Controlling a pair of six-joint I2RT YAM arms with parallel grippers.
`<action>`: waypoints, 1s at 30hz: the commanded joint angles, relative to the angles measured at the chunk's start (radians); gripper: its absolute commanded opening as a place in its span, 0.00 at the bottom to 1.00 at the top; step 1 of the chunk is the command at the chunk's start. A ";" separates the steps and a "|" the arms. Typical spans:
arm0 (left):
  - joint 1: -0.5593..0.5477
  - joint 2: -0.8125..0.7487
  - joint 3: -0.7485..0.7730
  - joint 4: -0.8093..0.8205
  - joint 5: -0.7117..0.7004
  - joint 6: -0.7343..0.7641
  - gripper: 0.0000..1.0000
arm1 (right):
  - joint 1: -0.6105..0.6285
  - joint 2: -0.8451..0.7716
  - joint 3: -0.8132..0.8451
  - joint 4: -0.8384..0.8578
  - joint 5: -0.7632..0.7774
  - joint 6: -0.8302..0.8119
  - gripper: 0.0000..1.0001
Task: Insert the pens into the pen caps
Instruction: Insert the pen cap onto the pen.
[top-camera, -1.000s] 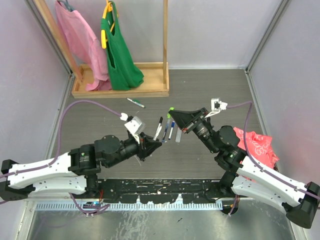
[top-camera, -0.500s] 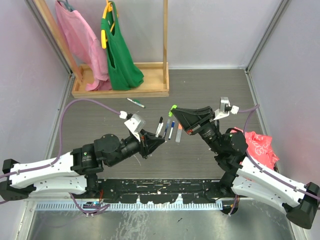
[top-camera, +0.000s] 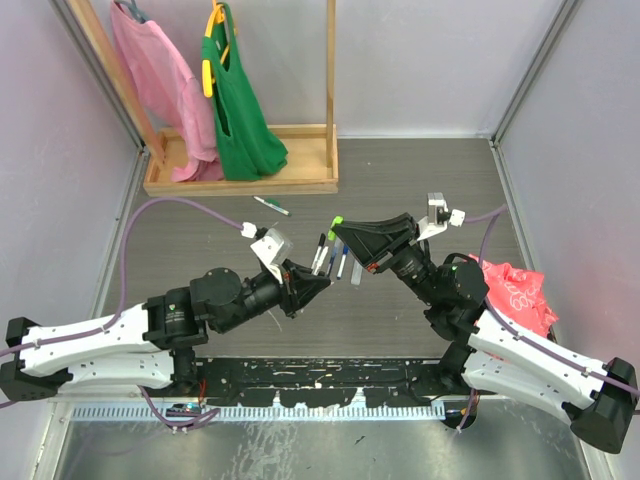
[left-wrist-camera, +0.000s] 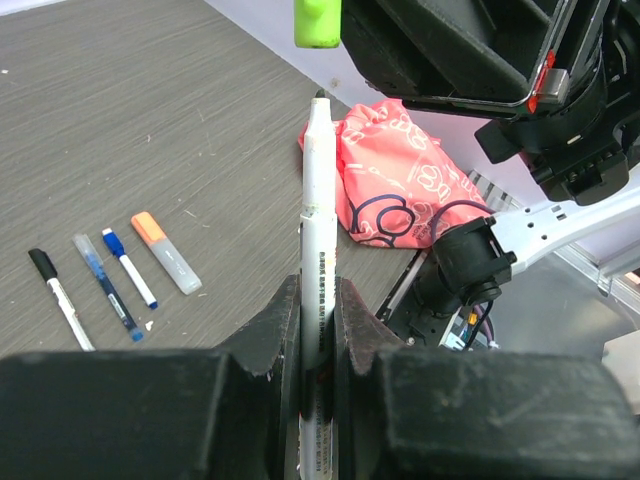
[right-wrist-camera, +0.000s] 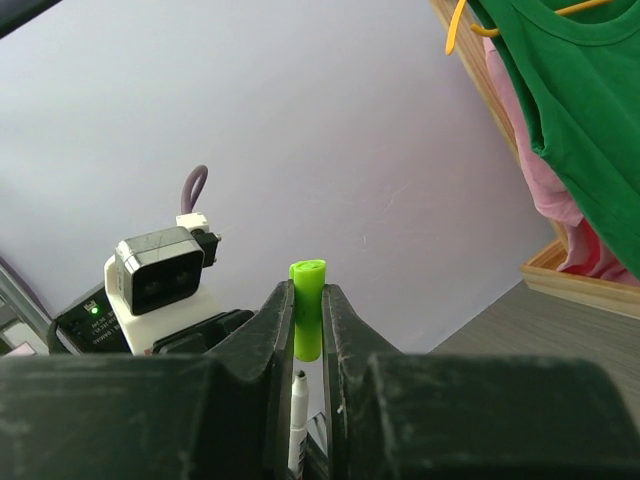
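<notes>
Left tool clamps white pen, right tool clamps light green cap just above its tip, unmated; the other pens on the desk look capped.

The slim white plastic pen has a smooth, faintly glossy barrel with fine print. The left gripper grips it in matt black plastic jaws that look slightly grainy. The short light green plastic cap is smooth with a soft sheen, set between the right gripper's matt black jaws. The dark grey counter is matt with a streaky, wood-like grain. The crumpled pink printed bag seems to be thin glossy plastic, possibly cloth. The pale wooden rack base is partly covered by garments. The green cloth garment and pink cloth garment look soft and matt.
</notes>
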 joint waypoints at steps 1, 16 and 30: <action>-0.003 0.001 0.028 0.076 -0.003 0.007 0.00 | -0.002 -0.001 0.026 0.053 -0.028 -0.005 0.00; -0.004 -0.001 0.030 0.082 -0.007 0.008 0.00 | -0.002 -0.018 0.013 0.015 -0.023 -0.006 0.00; -0.004 -0.005 0.026 0.088 -0.021 0.011 0.00 | -0.002 -0.010 0.007 0.010 -0.035 0.000 0.00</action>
